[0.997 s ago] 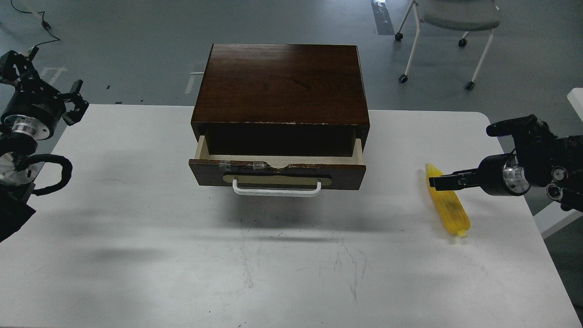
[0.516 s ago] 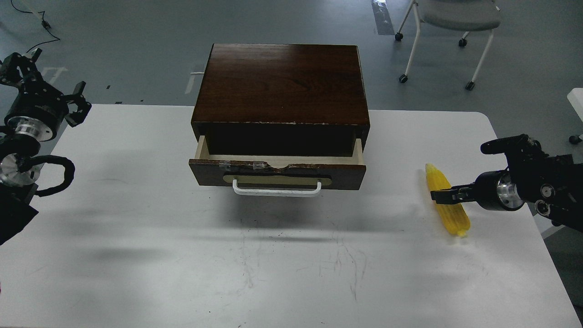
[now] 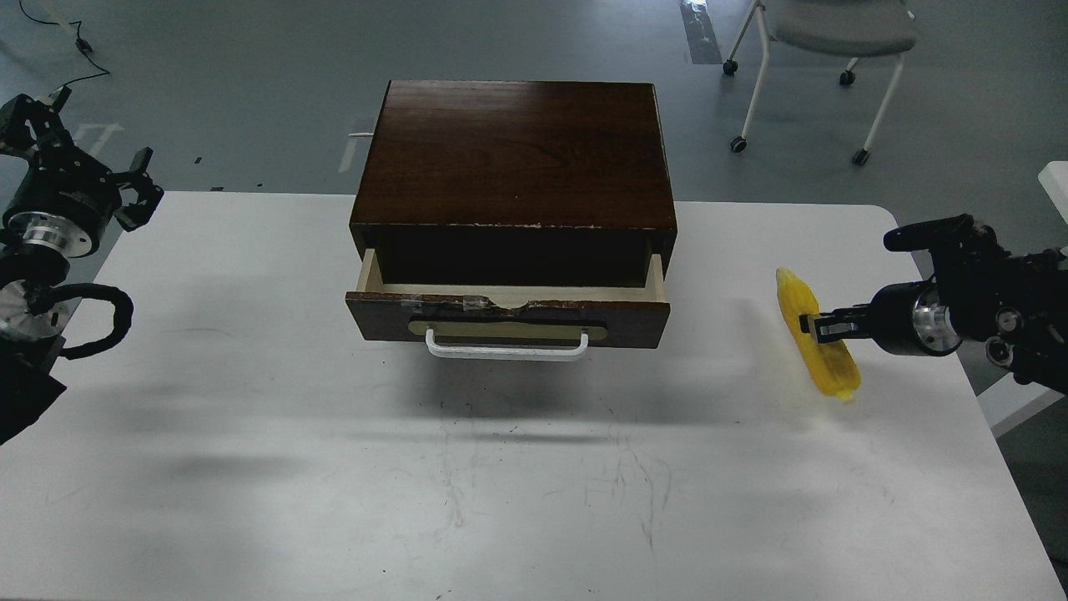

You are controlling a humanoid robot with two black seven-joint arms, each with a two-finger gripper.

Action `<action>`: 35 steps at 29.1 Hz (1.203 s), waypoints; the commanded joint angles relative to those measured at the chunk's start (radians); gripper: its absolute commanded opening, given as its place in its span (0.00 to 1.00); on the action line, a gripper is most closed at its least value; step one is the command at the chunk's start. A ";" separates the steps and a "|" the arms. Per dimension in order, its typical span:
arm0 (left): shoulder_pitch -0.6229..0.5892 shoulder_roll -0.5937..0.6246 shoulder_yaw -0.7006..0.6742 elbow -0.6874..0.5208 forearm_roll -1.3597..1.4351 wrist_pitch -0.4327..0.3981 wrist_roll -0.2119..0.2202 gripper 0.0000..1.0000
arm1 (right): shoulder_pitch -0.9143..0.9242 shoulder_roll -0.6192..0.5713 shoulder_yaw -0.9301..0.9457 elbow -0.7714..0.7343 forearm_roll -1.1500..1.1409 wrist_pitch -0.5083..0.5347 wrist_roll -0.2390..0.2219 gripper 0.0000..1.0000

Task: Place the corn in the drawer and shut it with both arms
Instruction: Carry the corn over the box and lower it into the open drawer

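- A white table [image 3: 250, 467] is showing faint scuff marks near its front middle.
- A grey chair [image 3: 834, 33] on castors is standing on the grey floor [image 3: 234, 75] behind it.
- A black cable [image 3: 62, 33] is lying far left.

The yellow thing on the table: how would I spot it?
Start at the brown cabinet on the white table, then look right. The corn sits in the right tool, the only bright yellow, knobbly, tapered object there.
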 commanded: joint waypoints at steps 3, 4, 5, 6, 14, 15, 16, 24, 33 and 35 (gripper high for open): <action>0.000 0.025 0.001 0.000 0.001 0.000 0.012 0.99 | 0.261 -0.011 -0.001 0.127 -0.042 0.003 0.001 0.00; -0.001 0.033 0.001 0.000 0.001 0.000 0.015 0.99 | 0.303 0.008 -0.001 0.145 -0.081 0.003 0.001 0.00; -0.003 0.037 0.001 0.000 0.001 0.000 0.017 0.99 | 0.324 0.027 -0.001 0.153 -0.107 0.003 0.001 0.00; -0.006 0.042 0.001 0.000 0.001 0.000 0.019 0.99 | 0.354 0.065 0.000 0.165 -0.160 0.001 0.001 0.00; -0.004 0.045 0.010 0.000 0.006 0.000 0.038 0.99 | 0.483 0.332 -0.010 0.286 -0.389 0.004 0.010 0.00; -0.004 0.046 0.010 0.000 0.004 0.000 0.037 0.99 | 0.488 0.366 -0.013 0.294 -0.435 0.004 0.012 0.00; -0.004 0.046 0.010 0.000 0.006 0.000 0.037 0.99 | 0.488 0.387 -0.015 0.294 -0.460 0.006 0.013 0.00; -0.004 0.053 0.008 0.000 0.004 0.000 0.026 0.99 | 0.477 0.538 -0.127 0.279 -0.664 0.006 0.056 0.00; 0.000 0.059 0.007 0.000 0.004 0.000 0.028 0.99 | 0.453 0.582 -0.131 0.262 -0.693 0.003 0.056 0.39; 0.000 0.059 0.007 0.000 0.004 0.000 0.035 0.99 | 0.451 0.579 -0.131 0.262 -0.691 0.003 0.056 0.47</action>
